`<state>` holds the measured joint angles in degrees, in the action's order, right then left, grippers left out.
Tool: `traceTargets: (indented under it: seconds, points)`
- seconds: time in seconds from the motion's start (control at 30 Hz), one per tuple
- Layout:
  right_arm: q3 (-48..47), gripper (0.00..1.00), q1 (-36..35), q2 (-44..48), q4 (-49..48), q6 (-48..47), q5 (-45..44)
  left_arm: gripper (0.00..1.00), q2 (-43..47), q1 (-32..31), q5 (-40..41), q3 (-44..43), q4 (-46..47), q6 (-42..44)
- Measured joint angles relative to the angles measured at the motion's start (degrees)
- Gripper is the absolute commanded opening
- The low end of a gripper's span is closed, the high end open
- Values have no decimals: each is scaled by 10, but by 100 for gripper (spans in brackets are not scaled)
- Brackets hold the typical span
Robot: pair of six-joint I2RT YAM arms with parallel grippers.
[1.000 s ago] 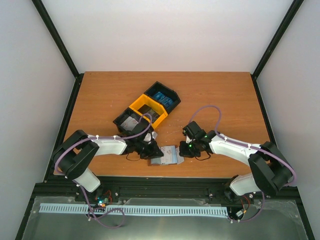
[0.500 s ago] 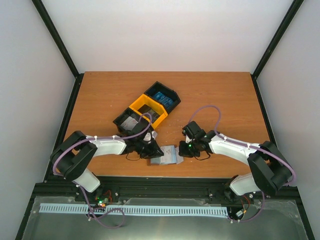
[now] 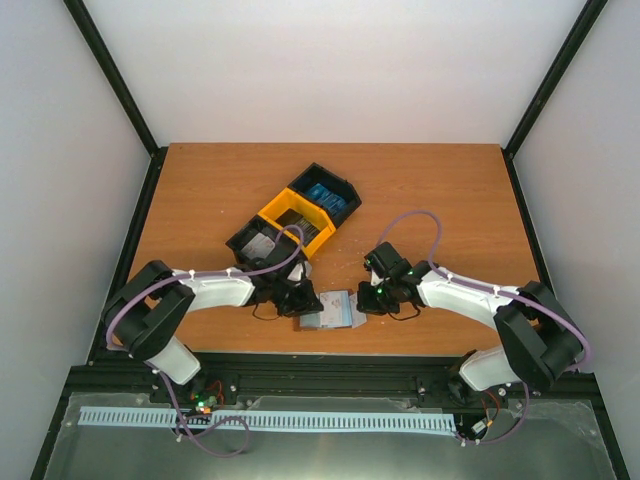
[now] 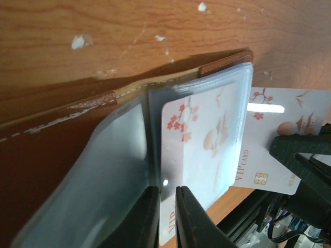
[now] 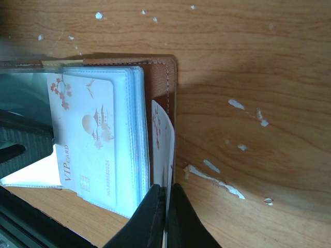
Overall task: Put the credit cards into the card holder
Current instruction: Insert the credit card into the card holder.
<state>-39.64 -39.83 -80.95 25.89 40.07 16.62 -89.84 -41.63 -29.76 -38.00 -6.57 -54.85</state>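
Note:
The brown card holder point(image 3: 335, 312) lies open near the table's front edge, between the two grippers. My left gripper point(image 4: 166, 192) is nearly shut, with a narrow gap, at the clear sleeves. A white blossom-printed credit card point(image 4: 201, 134) sits inside a sleeve. Another card point(image 4: 289, 129) sticks out past the sleeves. My right gripper point(image 5: 166, 188) is shut on a white credit card point(image 5: 164, 134). That card stands on edge, bent, against the holder's right cover point(image 5: 158, 77).
A black-and-yellow three-compartment tray point(image 3: 275, 212) lies behind the holder, with blue cards point(image 3: 325, 195) in its far bin and grey ones point(image 3: 262, 243) in its near bin. The table's front edge runs just below the holder.

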Motion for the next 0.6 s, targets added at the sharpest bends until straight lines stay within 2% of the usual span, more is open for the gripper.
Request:
traceTargets:
  seconds: [0.17,0.6]
  points:
    - [0,3,0,-2,-3,0,2,5,-18,0,-3,-3,1,2]
    - [0,3,0,-4,-6,0,4,7,-35,-1,-28,-7,28,3]
